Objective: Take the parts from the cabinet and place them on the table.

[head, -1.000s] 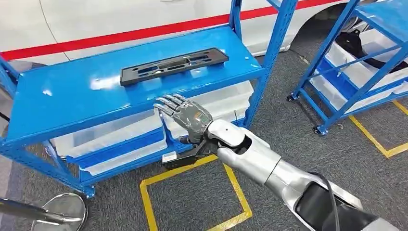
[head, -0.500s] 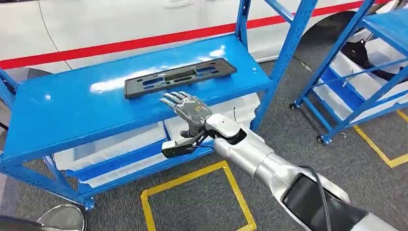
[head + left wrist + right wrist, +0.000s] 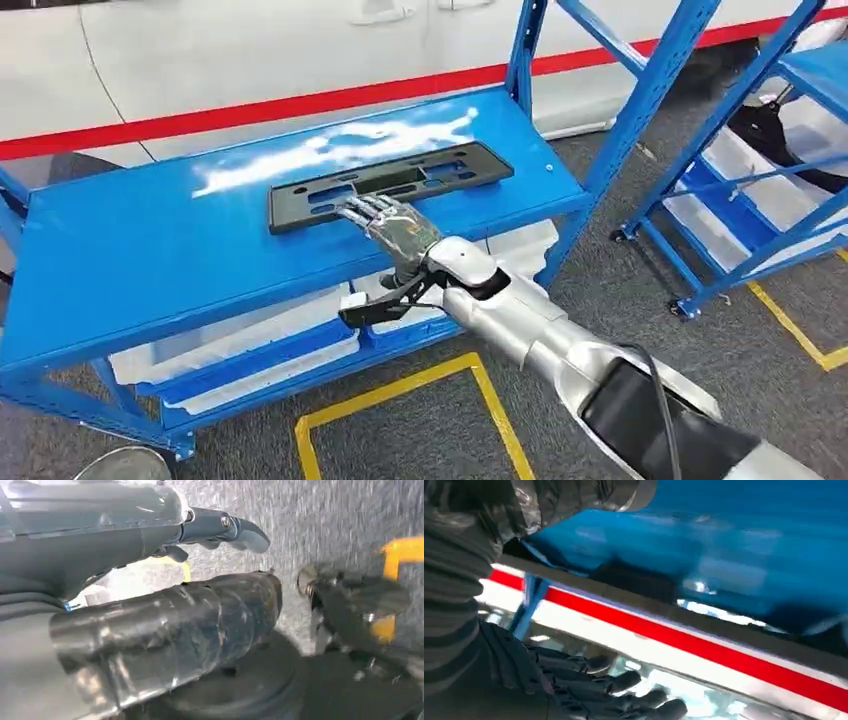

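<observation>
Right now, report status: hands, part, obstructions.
Right hand open, fingertips at the near edge of black part. Part flat on blue shelf. Left hand empty. No obstruction seen.

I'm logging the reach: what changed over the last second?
The right hand moved forward over the blue shelf, its open fingers reaching the near edge of the black plate holder. Nothing gripped yet. The holder lies where it was; the camera shifted.

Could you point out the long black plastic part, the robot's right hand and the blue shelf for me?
black part (image 3: 390,184), head view, middle of its slotted frame.
right hand (image 3: 398,230), head view, back of the hand.
blue shelf (image 3: 160,250), head view, bare top surface left of the part.
</observation>
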